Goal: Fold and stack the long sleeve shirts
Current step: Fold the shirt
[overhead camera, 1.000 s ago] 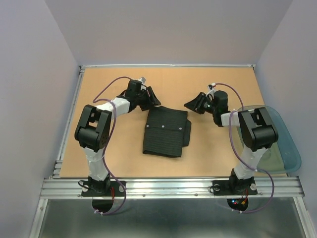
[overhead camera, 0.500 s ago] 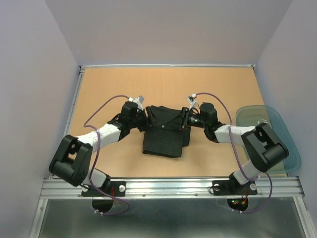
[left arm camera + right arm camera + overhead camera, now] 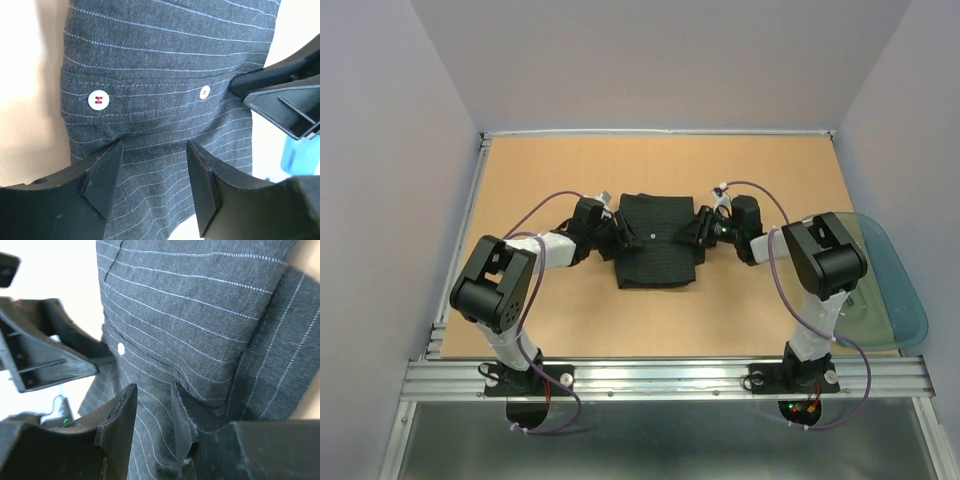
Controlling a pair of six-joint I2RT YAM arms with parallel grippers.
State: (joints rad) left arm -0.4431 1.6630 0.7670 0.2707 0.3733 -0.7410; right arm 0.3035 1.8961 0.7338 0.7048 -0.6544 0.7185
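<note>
Left hand (image 3: 154, 155): wide, fingers well apart, nothing clamped. Striped cloth fills the gap past the tips.
Right hand (image 3: 152, 390): narrow, just a slit between the fingers, cloth showing through it and no visible pinch.
Shirt (image 3: 655, 255): folded dark pinstripe bundle flat on the bench (image 3: 550, 170), right between the two hands, one at each side edge.
Buttons: two white ones (image 3: 98, 99) just ahead of the left hand.
Hard to see: from above, black fingertips melt into black cloth, so over or under the edge? Cannot tell. Sleeves and collar don't show.
Bin (image 3: 900, 290): blue-green, outside the right hand, partly covered by that arm.
</note>
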